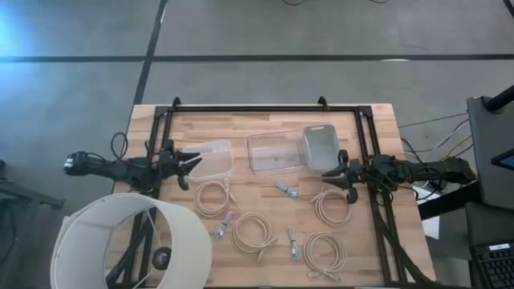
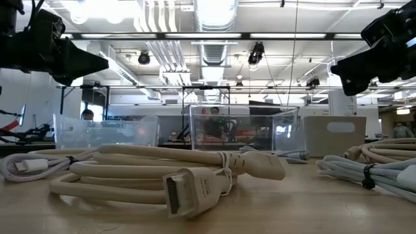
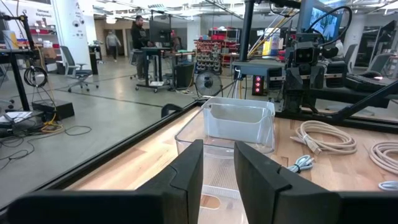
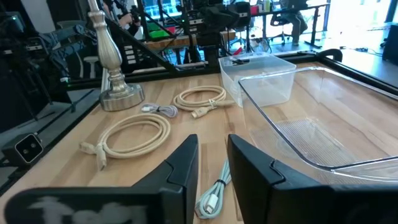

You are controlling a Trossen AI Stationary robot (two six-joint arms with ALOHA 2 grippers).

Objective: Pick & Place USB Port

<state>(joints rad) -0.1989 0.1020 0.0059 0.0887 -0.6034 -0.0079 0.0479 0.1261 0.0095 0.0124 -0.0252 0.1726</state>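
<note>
Overhead, a light wooden table [image 1: 265,120] with plank lines is seen, framed by black bars. Three plastic bins are set along the upper middle: a clear left bin [image 1: 210,159], a clear middle bin [image 1: 276,151] and an opaque grey right bin [image 1: 322,147], all shiny and boxy with rounded corners. A big round cream lampshade [image 1: 132,245] is seen at the lower left.

Four cream cables are wound into neat round coils: one [image 1: 213,197] left of centre, one [image 1: 253,234] below it, one [image 1: 332,205] at the right, and one [image 1: 324,254] at the lower right. Each is smooth and rubbery, with a flat plug sticking out.

A small grey USB cable [image 1: 286,189] is laid flat near the centre, just below the middle bin. It is bundled short, and its long axis is tilted from the upper left down to the lower right.

The left gripper [image 1: 189,164] is held beside the left bin, fingers spread a little, with nothing between them. The right gripper [image 1: 338,175] is held under the right bin, fingers also slightly parted and bare.
</note>
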